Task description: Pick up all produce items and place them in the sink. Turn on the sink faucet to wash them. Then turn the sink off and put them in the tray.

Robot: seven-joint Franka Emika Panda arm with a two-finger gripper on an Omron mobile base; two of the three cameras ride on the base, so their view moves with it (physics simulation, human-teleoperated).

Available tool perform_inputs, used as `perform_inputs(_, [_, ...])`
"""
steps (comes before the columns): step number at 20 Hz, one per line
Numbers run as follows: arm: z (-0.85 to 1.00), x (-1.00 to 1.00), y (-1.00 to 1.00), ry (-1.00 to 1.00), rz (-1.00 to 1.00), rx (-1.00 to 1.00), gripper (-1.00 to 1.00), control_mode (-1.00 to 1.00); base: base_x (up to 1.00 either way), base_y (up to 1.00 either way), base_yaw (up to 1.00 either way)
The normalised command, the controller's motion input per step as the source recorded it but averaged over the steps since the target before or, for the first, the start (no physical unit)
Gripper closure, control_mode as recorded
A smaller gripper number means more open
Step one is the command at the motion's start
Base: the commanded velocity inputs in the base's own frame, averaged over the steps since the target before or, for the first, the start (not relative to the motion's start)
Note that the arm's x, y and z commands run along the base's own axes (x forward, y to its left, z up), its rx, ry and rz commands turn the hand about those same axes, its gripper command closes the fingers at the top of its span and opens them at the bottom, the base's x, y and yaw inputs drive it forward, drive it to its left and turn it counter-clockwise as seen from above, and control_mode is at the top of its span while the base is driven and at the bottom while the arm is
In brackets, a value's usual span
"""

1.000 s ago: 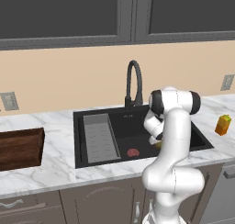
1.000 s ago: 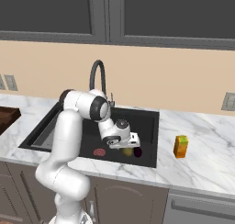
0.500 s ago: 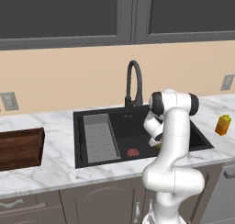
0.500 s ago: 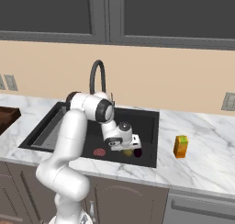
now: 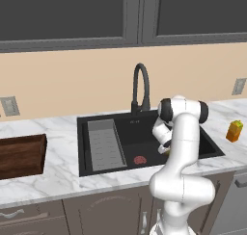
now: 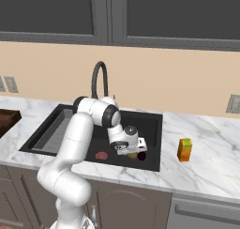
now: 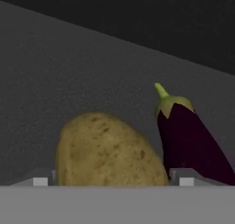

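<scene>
Two produce items: both on the floor of the sink (image 6: pixel 154 129), lower middle of the right base frame.
Gripper (image 6: pixel 132 150): jaws wide, straddling the potato (image 7: pixel 108 152), nothing gripped.
Eggplant (image 7: pixel 190 140): just beside the potato.
Advice: close squarely on the potato, clear of the eggplant.

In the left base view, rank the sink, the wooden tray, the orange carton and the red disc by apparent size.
1. Sink
2. Wooden tray, partly cut off at the picture's edge
3. Orange carton
4. Red disc, close to the carton, so unsure
</scene>
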Motion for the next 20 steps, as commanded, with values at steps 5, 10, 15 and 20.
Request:
perform_inputs(5, [-0.32, 0.01, 0.00, 0.00, 0.05, 0.00, -1.00, -1.00, 0.00, 0.00, 0.00])
perform_inputs(10, [-0.46, 0.05, 0.00, 0.01, 0.02, 0.00, 1.00, -1.00, 0.00, 0.00, 0.00])
perform_inputs(15, [-0.40, 0.00, 0.00, 0.00, 0.00, 0.00, 1.00, -1.00, 0.00, 0.00, 0.00])
perform_inputs(20, [-0.01, -0.02, 0.00, -0.01, 0.01, 0.00, 1.00, -1.00, 0.00, 0.00, 0.00])
